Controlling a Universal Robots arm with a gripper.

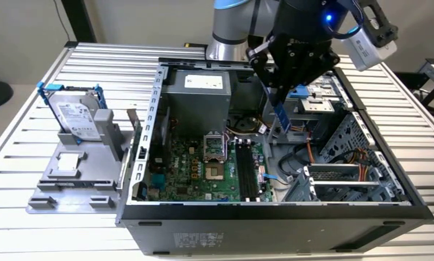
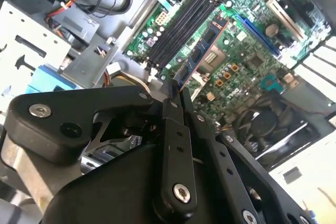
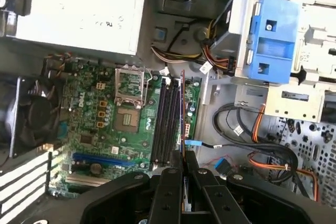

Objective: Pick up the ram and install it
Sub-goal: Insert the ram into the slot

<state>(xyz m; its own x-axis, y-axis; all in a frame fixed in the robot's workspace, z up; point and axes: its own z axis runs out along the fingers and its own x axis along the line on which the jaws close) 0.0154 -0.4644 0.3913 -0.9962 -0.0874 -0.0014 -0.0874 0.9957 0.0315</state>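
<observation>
The ram (image 1: 281,117), a slim blue-green memory stick, hangs upright over the open computer case (image 1: 275,211). The black gripper (image 1: 277,97) has its fingers clamped on the stick's upper end. In the exterior view the stick appears at about one o'clock from the black memory slots (image 1: 247,171), held above them and not seated. In the second wrist view the ram (image 2: 202,51) juts from the gripper (image 2: 176,92) with its chips showing, and the slots (image 2: 181,24) lie beyond it. In the first wrist view the ram (image 3: 182,108) is seen edge-on as a thin line alongside the slots (image 3: 167,119). On the green motherboard (image 1: 191,171), an empty processor socket (image 1: 213,148) sits at ten o'clock from the slots. Outside the case, at its nine o'clock, a silver hard drive (image 1: 75,117) in a blue frame stands on a grey fixture (image 1: 71,187) on the slatted table (image 1: 21,163).
</observation>
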